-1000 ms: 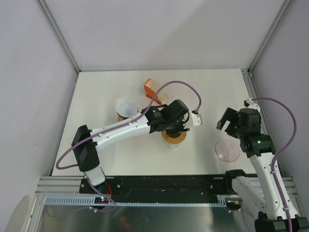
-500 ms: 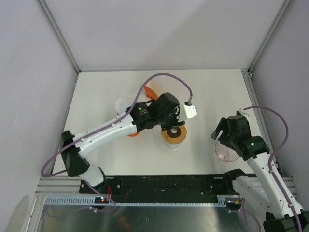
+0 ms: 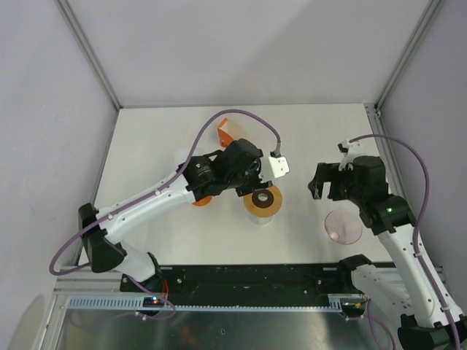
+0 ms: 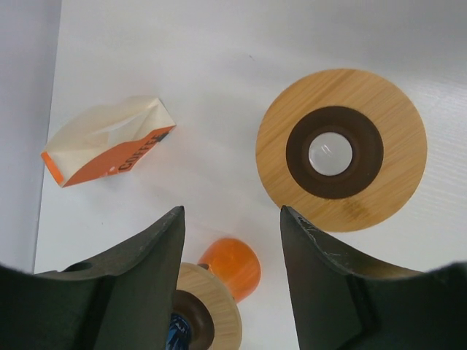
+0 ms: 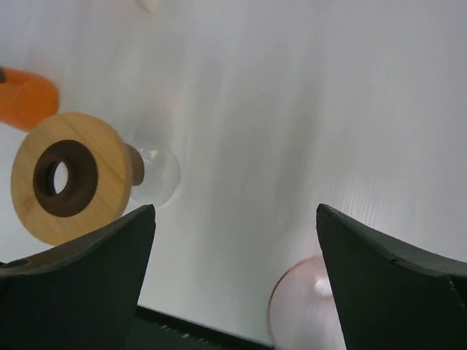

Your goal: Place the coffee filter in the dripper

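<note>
The left arm (image 3: 149, 202) stretched diagonally up and to the right from its base. The left gripper (image 4: 232, 213) pointed down at a slant, jaws apart and empty. The right arm (image 3: 400, 240) stood bent, and the right gripper (image 5: 235, 211) also pointed down at a slant, jaws wide and holding nothing.

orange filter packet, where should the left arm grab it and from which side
The filter packet stands opened out on the table, so its puffed cream end looks raised enough to pinch. Probably grip there, from straight above, left fingers across the short width.
</note>
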